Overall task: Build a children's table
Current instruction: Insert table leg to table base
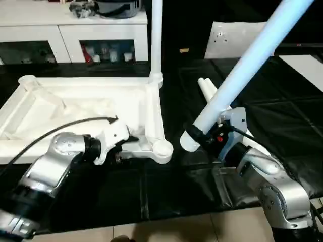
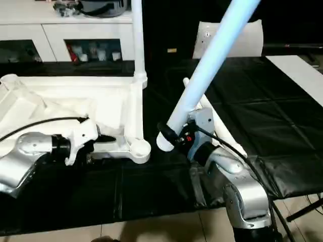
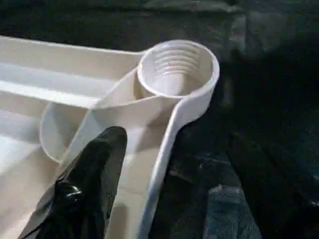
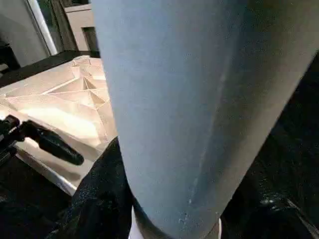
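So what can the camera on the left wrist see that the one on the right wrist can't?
Left wrist view alone: the threaded corner socket of the upturned table top, seen from close by and with no leg in it, and one black finger of the left gripper over the ribbed underside.

Right wrist view alone: the long white leg that the right gripper is shut on, very near the lens, and a cabinet far behind.

Both: the table top's ribbed underside and the black mat under it.

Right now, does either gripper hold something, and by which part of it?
The right gripper holds a table leg near its thick lower end. The left gripper holds nothing; one of its fingers lies over the tabletop beside the near corner socket.
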Available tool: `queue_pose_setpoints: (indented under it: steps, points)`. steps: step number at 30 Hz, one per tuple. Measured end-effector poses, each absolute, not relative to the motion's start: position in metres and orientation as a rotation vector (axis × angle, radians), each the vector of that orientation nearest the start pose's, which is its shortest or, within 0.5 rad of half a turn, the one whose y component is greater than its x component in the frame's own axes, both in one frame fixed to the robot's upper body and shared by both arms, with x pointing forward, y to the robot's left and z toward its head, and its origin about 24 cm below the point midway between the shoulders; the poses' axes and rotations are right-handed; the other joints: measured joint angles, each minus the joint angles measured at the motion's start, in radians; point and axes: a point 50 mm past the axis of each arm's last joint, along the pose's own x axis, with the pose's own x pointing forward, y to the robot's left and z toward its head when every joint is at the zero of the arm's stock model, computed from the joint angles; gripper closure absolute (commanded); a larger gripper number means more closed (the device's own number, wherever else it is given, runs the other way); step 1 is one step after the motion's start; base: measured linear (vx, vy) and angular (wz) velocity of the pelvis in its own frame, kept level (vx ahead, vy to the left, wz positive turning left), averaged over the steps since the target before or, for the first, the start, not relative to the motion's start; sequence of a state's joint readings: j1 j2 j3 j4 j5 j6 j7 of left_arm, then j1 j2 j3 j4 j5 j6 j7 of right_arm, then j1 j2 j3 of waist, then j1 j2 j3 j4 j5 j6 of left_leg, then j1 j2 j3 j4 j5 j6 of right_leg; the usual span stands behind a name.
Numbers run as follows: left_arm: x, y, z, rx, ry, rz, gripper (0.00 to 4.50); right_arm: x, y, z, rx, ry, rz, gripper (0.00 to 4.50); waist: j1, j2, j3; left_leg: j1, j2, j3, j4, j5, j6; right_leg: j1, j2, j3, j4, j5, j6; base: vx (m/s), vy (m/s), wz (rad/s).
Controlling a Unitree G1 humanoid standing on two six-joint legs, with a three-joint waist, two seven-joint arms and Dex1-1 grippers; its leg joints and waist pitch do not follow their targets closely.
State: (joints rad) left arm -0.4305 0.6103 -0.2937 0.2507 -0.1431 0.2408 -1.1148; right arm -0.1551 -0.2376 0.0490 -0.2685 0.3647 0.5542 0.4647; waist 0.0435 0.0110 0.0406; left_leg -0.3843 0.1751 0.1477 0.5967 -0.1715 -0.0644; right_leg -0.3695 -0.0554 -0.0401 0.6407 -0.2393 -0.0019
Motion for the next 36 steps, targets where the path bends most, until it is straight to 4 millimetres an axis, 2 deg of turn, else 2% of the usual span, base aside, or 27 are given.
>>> queue_pose_setpoints:
  steps: [4,5,12,13,30,33,36]
  points:
    - [0.309,0.177,0.076,0.413,0.445,-1.248,1.4,0.261,-0.126,0.094,0.108,0.153,0.711,2.62,0.011,0.0,0.0,0.0,0.0,0.001,0.0,0.0,0.0,0.0,0.0,0.001,0.0,0.0,0.0,0.0,0.0,0.0]
    - [0.312,0.177,0.076,0.409,0.446,-1.257,1.65,0.261,-0.125,0.093,0.107,0.156,0.718,2.62,0.012,0.0,0.0,0.0,0.0,0.001,0.0,0.0,0.0,0.0,0.0,0.001,0.0,0.0,0.0,0.0,0.0,0.0]
    - [0.321,0.18,0.072,0.389,0.497,-1.308,2.21,0.259,-0.124,0.092,0.102,0.164,0.74,2.62,0.016,0.0,0.001,0.0,0.0,0.002,0.0,0.0,0.001,-0.001,-0.001,0.001,0.0,0.0,0.0,0.0,0.0,0.0]
    - [0.321,0.181,0.073,0.395,0.503,-1.318,2.45,0.258,-0.123,0.091,0.103,0.166,0.742,2.62,0.017,0.0,0.001,0.0,0.0,0.002,0.0,0.0,0.001,0.0,-0.001,0.001,0.0,0.0,0.0,0.0,0.0,0.0]
    - [0.327,0.193,0.062,0.495,0.565,-1.35,3.58,0.254,-0.126,0.085,0.104,0.19,0.737,2.62,0.018,0.0,0.001,0.0,0.0,0.003,0.0,0.0,0.001,0.0,-0.001,0.001,0.0,0.0,0.0,0.0,0.0,0.0]
    - [0.327,0.197,0.06,0.519,0.574,-1.35,3.95,0.254,-0.126,0.085,0.104,0.19,0.737,2.62,0.018,0.0,0.001,0.0,0.0,0.003,0.0,0.0,0.001,0.0,-0.001,0.001,0.0,0.0,0.0,0.0,0.0,0.0]
    - [0.326,0.197,0.058,0.527,0.57,-1.359,4.05,0.254,-0.126,0.085,0.104,0.19,0.737,2.62,0.019,0.0,0.001,0.0,0.0,0.003,0.0,0.0,0.001,0.0,-0.001,0.001,0.0,0.0,0.0,0.0,0.0,0.0]
